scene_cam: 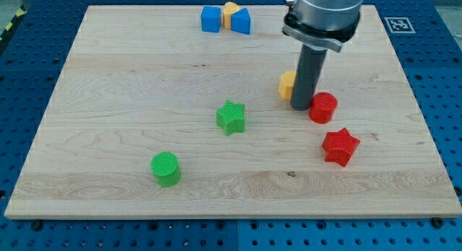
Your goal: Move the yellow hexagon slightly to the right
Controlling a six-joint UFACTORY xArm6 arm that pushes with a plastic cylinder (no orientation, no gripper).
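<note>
The yellow hexagon point(286, 84) lies on the wooden board point(130, 99), right of centre, and the rod partly hides its right side. My tip point(300, 107) rests on the board just right of and slightly below the hexagon, touching or nearly touching it. A red cylinder point(323, 107) sits right next to my tip on its right.
A red star point(340, 146) lies below the red cylinder. A green star point(231, 117) sits near the centre and a green cylinder point(166, 169) at the lower left. At the top edge, two blue blocks point(211, 19) point(242, 21) flank a small yellow block point(230, 13).
</note>
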